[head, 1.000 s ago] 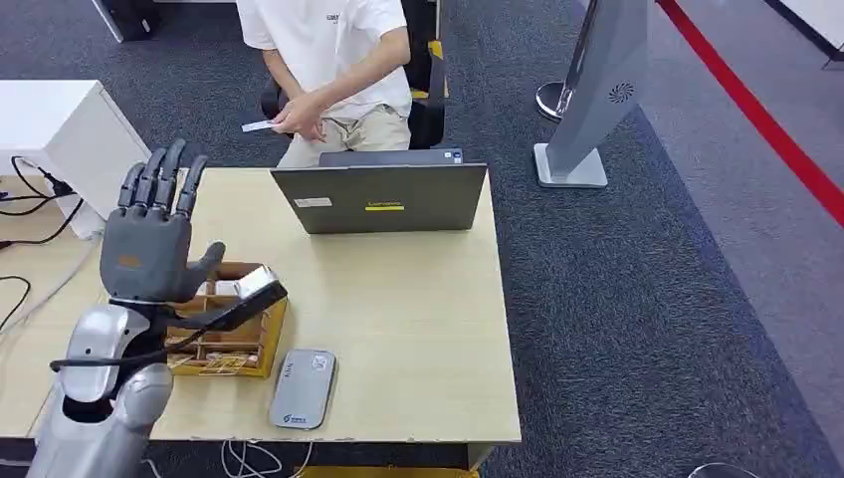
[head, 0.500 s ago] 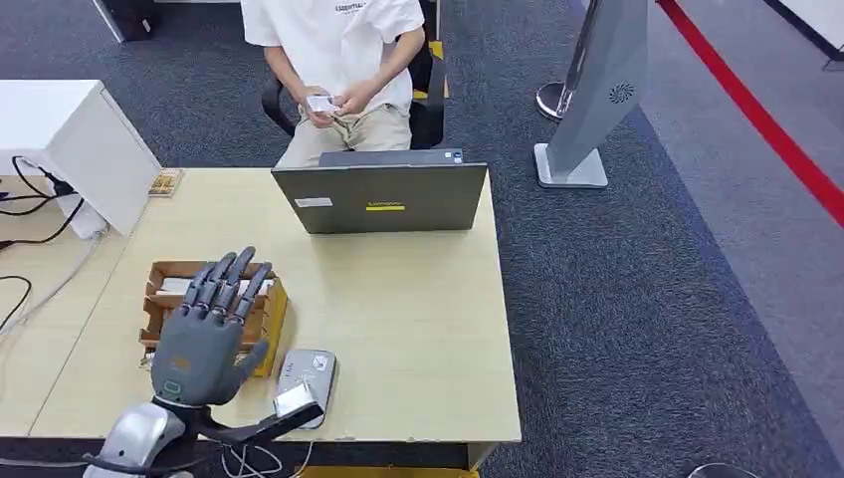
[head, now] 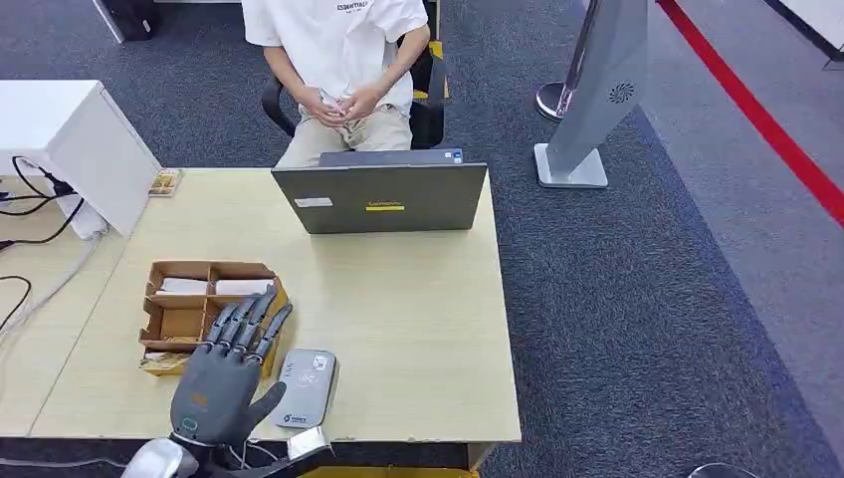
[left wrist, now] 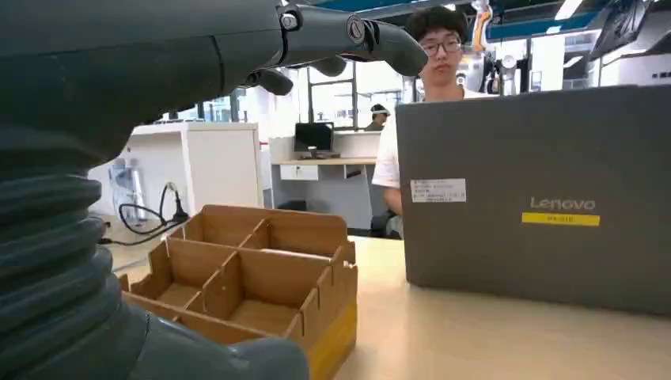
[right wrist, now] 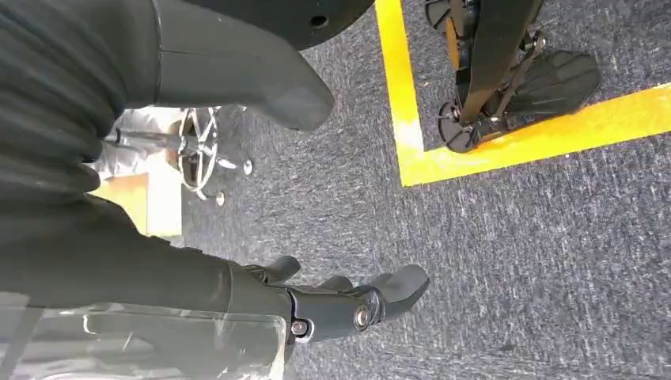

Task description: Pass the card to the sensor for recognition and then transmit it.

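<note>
A person seated behind the laptop holds a small white card (head: 328, 98) in both hands at their lap. The grey card sensor (head: 306, 386) lies flat near the table's front edge. My left hand (head: 227, 376) hovers low just left of the sensor, fingers spread and holding nothing; its fingers (left wrist: 348, 36) reach out above the cardboard box (left wrist: 253, 269). My right hand (right wrist: 340, 305) hangs over the carpet with nothing in it, thumb apart from the fingers.
The compartmented cardboard box (head: 204, 311) holds white cards in its far cells. An open laptop (head: 383, 199) stands at the table's (head: 418, 329) far edge. A white cabinet (head: 60, 129) and cables (head: 30, 189) lie left; a grey stand (head: 597, 90) at the right.
My left hand dropped from high above the box and drew back to the table's front edge. The person pulled the card in from their side and now holds it with both hands.
</note>
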Available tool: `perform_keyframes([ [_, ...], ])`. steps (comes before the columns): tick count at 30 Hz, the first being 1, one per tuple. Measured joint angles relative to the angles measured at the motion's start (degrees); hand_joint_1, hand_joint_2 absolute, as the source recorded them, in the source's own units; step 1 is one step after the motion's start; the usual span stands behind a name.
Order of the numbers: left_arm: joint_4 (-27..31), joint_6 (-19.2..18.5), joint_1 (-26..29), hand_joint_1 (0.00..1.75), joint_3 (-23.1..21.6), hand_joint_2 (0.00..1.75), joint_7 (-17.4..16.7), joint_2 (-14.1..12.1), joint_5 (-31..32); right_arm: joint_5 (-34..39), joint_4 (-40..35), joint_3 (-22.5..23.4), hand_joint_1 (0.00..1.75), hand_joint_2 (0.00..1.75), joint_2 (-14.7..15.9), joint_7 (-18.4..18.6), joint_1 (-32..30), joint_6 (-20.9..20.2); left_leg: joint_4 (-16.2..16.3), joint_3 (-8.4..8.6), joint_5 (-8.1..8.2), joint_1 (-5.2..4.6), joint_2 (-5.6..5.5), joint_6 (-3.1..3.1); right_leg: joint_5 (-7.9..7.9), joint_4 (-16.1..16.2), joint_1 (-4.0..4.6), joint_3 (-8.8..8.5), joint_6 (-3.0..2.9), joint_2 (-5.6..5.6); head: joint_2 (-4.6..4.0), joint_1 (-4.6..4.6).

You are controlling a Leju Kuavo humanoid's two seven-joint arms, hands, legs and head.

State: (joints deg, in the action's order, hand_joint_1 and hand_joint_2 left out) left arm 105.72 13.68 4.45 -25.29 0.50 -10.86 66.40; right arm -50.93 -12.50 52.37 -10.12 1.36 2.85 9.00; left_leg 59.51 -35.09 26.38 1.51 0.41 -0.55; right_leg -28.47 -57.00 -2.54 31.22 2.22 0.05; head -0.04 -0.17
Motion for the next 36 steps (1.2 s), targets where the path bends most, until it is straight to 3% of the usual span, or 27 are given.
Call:
perform_keyframes([
  [6, -0.3, 0.1, 2.6, 0.00, 0.0, 1.75, -0.7, 0.4, -0.2, -0.4, -0.2, 0.4, 0.00, 1.75, 0.0, 0.1, 0.0, 0.0, 0.0, 0.02, 0.03, 0.00, 0.02, -0.02, 0.00, 0.0, 0.00, 0.01, 0.00, 0.02, 0.00, 0.00],
  [8, -1.4, 0.6, 5.8, 0.00, 0.0, 1.75, -4.0, 0.7, -0.7, -0.9, -0.4, 0.9, 0.00, 1.75, 0.0, 0.3, -0.1, 0.1, 0.0, 0.01, 0.04, 0.00, -0.06, 0.01, -0.02, 0.0, 0.00, 0.01, 0.02, -0.06, 0.00, 0.02],
  [9, -1.5, 0.7, 6.2, 0.00, 0.0, 1.75, -4.2, 0.7, -0.8, -0.9, -0.4, 0.9, 0.00, 1.75, 0.0, 0.3, 0.0, 0.1, 0.0, 0.01, 0.04, 0.00, -0.06, 0.01, -0.02, 0.0, 0.00, 0.01, 0.01, -0.07, 0.00, 0.02],
  [24, -1.9, 0.7, 7.0, 0.00, 0.0, 1.75, -4.2, 0.9, -0.8, -0.9, -0.7, 1.5, 0.00, 1.75, 0.0, 0.3, 0.0, 0.1, 0.0, 0.01, 0.04, 0.00, -0.06, 0.01, -0.02, 0.0, 0.00, -0.03, 0.01, -0.07, 0.00, 0.00],
  [36, -2.8, 2.8, 9.5, 0.00, 4.0, 1.75, -8.1, 0.9, 0.7, -2.5, -0.8, 1.8, 0.00, 1.75, 0.0, 0.8, -0.1, 0.2, 0.0, 0.00, 0.05, 0.00, -0.06, 0.01, -0.03, 0.0, 0.00, -0.02, 0.01, -0.06, 0.00, 0.00],
])
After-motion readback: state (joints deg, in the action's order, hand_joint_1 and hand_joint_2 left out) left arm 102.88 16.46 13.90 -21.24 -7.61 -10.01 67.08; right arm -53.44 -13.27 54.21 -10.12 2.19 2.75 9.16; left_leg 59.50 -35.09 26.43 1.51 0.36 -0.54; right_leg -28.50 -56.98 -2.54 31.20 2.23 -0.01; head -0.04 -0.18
